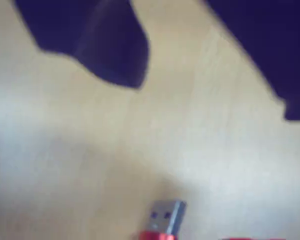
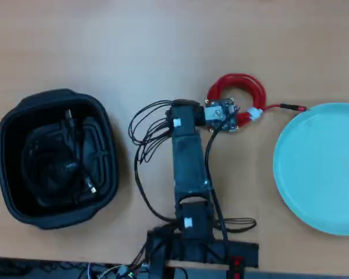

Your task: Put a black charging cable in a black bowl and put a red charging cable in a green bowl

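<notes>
Gripper point(image 1: 200, 65) fingers point(image 1: 115, 50) spread apart, gripping nothing, hovering over bare table point(image 1: 65, 150) in the wrist view. Red charging cable point(image 2: 237, 93) lying coiled just beside the arm's head, plug nearly touching the green bowl point(image 2: 320, 168). Black charging cable point(image 2: 61, 160) resting inside the black bowl point(image 2: 11, 125).
</notes>
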Available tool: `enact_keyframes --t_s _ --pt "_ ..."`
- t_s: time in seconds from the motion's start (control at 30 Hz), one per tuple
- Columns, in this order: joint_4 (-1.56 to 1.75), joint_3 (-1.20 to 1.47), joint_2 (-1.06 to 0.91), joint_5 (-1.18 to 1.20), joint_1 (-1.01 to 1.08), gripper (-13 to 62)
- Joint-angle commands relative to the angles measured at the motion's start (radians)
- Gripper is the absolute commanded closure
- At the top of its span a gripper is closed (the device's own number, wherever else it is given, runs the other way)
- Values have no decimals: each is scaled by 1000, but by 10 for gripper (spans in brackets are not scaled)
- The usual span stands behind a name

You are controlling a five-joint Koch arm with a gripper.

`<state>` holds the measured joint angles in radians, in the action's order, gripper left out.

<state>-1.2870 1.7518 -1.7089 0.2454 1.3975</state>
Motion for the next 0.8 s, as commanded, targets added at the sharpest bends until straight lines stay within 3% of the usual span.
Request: enact_keyframes --t_s 0.0,0.6,0.77 --pt "26 -29 -75 0 18 185" --pt "28 -28 -66 46 255 177" --pt "49 -25 64 43 262 149"
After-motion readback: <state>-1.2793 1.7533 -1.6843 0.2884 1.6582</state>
